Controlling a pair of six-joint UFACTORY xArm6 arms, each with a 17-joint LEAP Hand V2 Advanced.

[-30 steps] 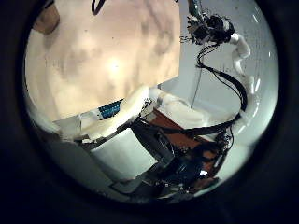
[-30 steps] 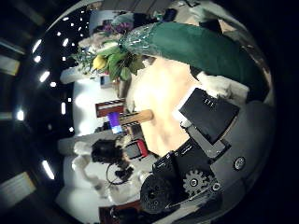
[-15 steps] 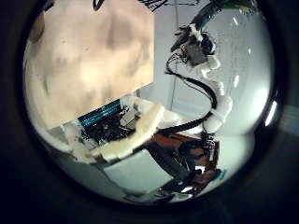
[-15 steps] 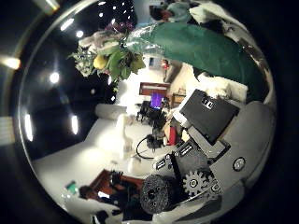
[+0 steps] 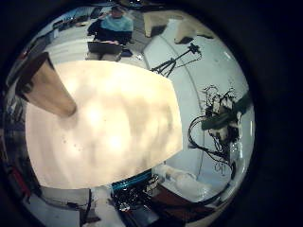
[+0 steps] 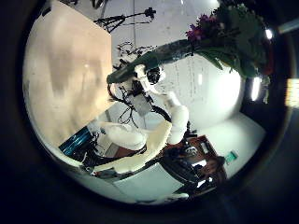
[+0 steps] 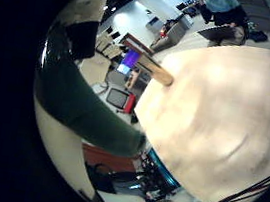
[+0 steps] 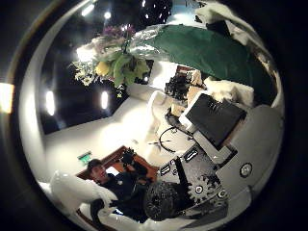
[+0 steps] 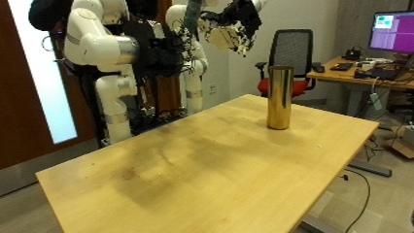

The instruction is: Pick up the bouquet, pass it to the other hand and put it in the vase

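In the outside view a tall brass vase (image 9: pixel 278 97) stands upright on the wooden table (image 9: pixel 194 165), near its far corner. A hand (image 9: pixel 235 26) is high above the table's far side, beside the bouquet's dark green wrap (image 9: pixel 193 19). In the right thumb side palm view my right hand's fingers (image 8: pixel 217 117) are curled on the green wrap (image 8: pixel 202 53), with yellow and purple flowers (image 8: pixel 111 60) at its end. The left thumb side palm view shows the bouquet (image 6: pixel 224 33) in my right hand (image 6: pixel 140 73), away from my left hand (image 6: pixel 135 154), which is open. The left little finger side palm view shows the vase (image 5: pixel 47 87).
An office chair (image 9: pixel 295 49) and a desk with a monitor (image 9: pixel 389 34) stand behind the table's far corner.
Both palm cameras have swung. The left thumb side view turned from the tabletop toward the other arm and bouquet. The right thumb side view turned from the table to the room, bouquet still held.
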